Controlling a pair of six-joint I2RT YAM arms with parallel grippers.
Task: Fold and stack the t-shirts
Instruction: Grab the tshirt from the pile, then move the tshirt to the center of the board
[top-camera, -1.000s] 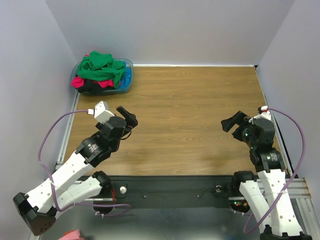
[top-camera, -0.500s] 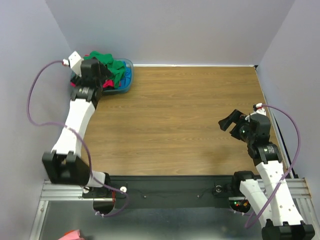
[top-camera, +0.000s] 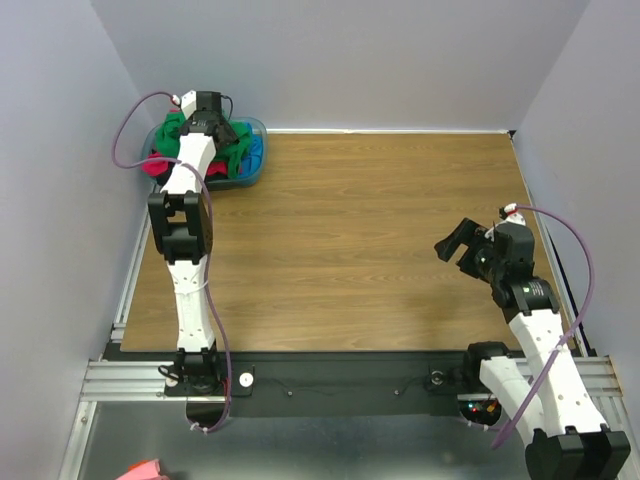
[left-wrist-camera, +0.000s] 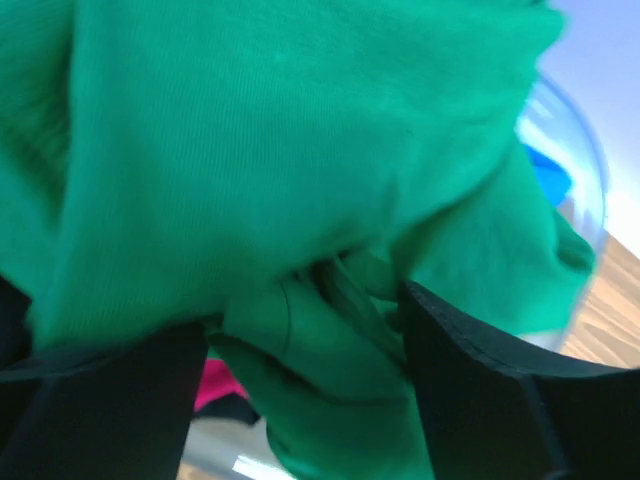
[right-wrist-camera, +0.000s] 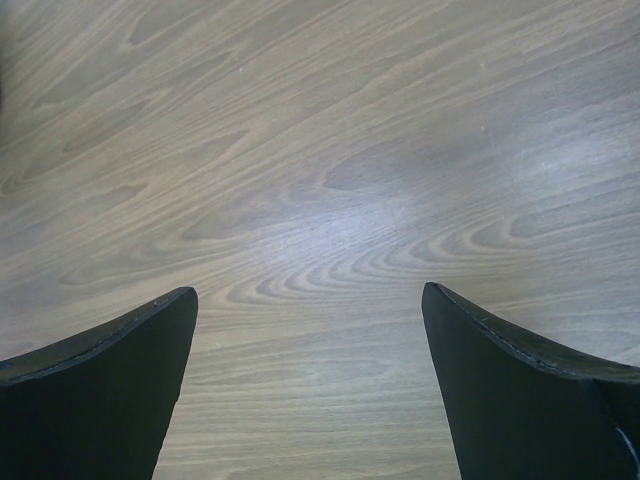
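The t-shirts lie in a heap in a blue basin (top-camera: 256, 168) at the table's back left. The bright green t-shirt (top-camera: 236, 140) is on top, with a magenta-pink one (top-camera: 156, 166), a blue one (top-camera: 259, 150) and a black one under it. My left gripper (top-camera: 207, 124) is stretched out over the heap. In the left wrist view the gripper (left-wrist-camera: 305, 310) is open, its jaws standing wide on either side of a bunched fold of the green t-shirt (left-wrist-camera: 250, 160). Pink cloth (left-wrist-camera: 214, 384) shows below. My right gripper (top-camera: 452, 243) is open and empty above the bare wood (right-wrist-camera: 310, 300).
The wooden table (top-camera: 370, 240) is walled at the back and on both sides. The basin's translucent rim (left-wrist-camera: 575, 150) shows in the left wrist view. A metal rail (top-camera: 330, 385) with the arm bases runs along the near edge.
My left arm has swung from the table's near left out to the basin and now reaches over the heap, its jaws round the green shirt. The right gripper has shifted slightly.
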